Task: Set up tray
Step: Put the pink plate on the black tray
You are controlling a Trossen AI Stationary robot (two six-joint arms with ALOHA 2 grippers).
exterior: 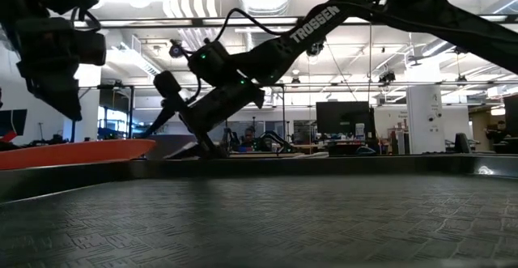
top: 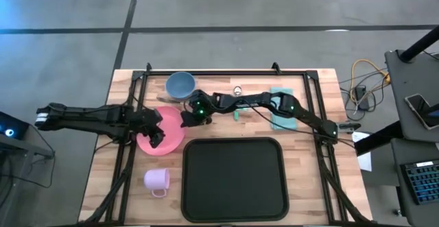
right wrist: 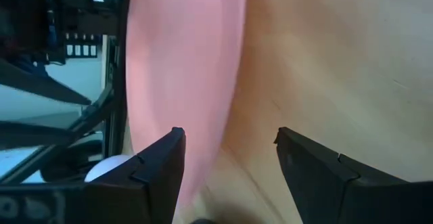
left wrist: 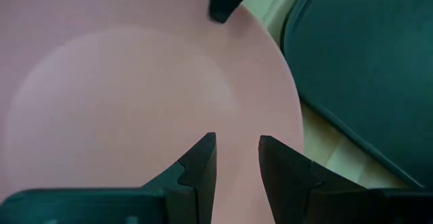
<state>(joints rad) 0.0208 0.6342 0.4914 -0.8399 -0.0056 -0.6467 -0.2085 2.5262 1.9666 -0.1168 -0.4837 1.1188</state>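
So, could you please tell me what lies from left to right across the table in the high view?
Pink mug → pink plate → black tray → teal cloth.

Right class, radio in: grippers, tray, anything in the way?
Left gripper open over pink plate. Right gripper open at plate's edge. Tray empty, near table edge. Plate beside tray; pink mug and blue bowl off tray.
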